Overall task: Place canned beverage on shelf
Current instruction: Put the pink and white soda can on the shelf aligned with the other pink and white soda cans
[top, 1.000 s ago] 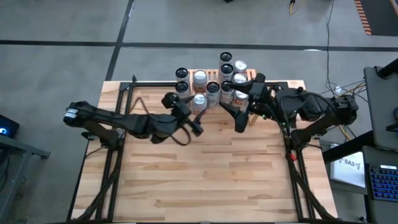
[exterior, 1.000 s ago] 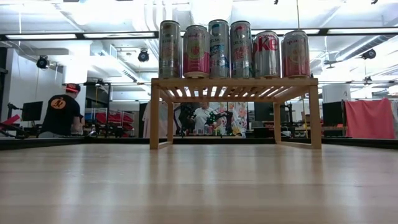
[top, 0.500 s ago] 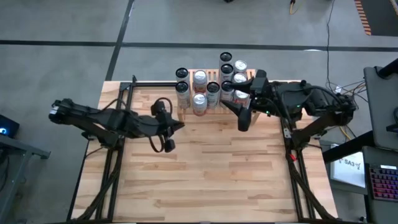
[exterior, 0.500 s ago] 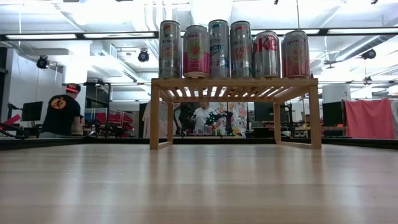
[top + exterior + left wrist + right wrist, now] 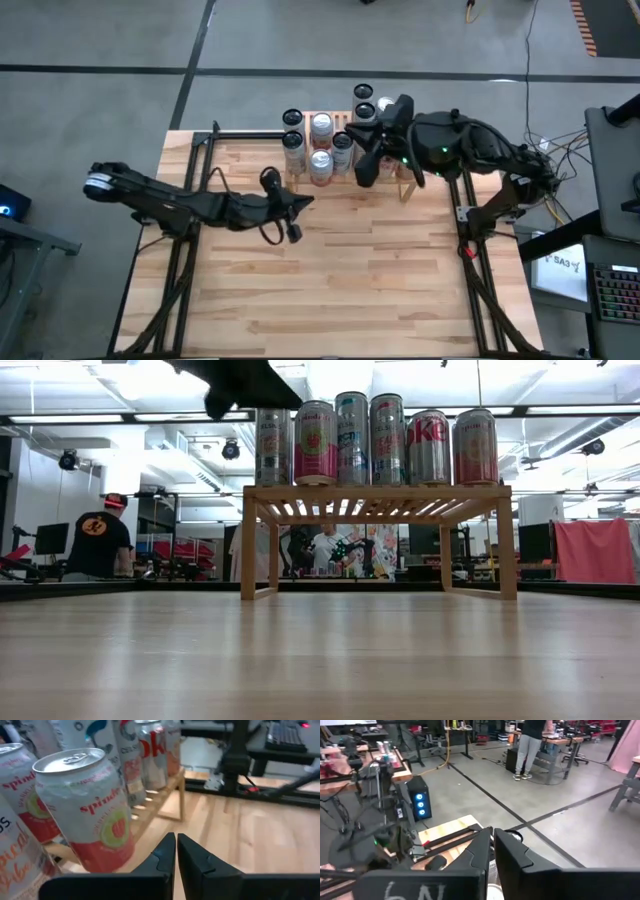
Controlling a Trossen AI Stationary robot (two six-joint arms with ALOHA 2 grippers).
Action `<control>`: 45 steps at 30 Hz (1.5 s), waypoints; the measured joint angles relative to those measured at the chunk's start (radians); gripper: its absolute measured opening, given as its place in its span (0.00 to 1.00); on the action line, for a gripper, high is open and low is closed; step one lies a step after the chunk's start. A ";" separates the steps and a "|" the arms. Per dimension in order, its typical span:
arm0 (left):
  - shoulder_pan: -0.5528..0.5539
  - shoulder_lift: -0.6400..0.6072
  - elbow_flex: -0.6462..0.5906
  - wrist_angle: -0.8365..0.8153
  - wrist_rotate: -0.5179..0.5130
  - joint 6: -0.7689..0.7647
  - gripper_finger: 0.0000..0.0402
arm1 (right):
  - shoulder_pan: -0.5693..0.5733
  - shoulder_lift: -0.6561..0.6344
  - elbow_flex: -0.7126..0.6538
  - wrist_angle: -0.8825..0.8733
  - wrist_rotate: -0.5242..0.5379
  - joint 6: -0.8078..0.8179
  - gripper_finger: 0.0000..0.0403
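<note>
Wooden planks form the bench (image 5: 330, 280), the largest thing here, seen from straight above with a dark arm reaching in from each side. At its far edge stands the shelf (image 5: 380, 500), a low rack of pale slats on short legs. The cans (image 5: 375, 440) stand upright on it in close rows, touching or nearly so; from bench height six show side by side, and from above more sit behind them, with two beyond the shelf's far edge. None lies loose on the bench, so the task looks close to done or done.

The left hand (image 5: 291, 233) hangs over bare bench just in front of the shelf, near its left end, clenched on nothing; its wrist view shows the two fingers (image 5: 165, 857) pressed together with the nearest can (image 5: 87, 810) just beside them, untouched. That pose suits an arm clear of its load.

The right hand (image 5: 366, 172) sits above the shelf's front right part, also clenched and empty; its wrist camera looks out over the room floor with fingers (image 5: 507, 852) meeting.

Much is hidden. The right arm covers the shelf's right end and several can tops from above. In the bench-height view a dark arm part (image 5: 240, 382) cuts the top edge, overlapping the leftmost can. A person (image 5: 100, 540) stands far behind, and another is cut off at the waist in the right wrist view.
</note>
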 joint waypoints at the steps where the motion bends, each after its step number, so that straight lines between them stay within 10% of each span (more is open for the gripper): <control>1: 0.012 0.012 -0.013 0.040 -0.001 0.009 0.00 | -0.008 0.007 0.008 0.001 0.000 0.001 0.04; 13: 0.089 0.186 -0.061 0.386 -0.022 0.086 0.00 | -0.042 0.055 0.017 -0.010 0.005 0.061 0.03; 45: 0.156 0.232 -0.061 0.431 -0.087 0.032 0.00 | -0.051 0.066 0.016 -0.037 0.010 0.018 0.03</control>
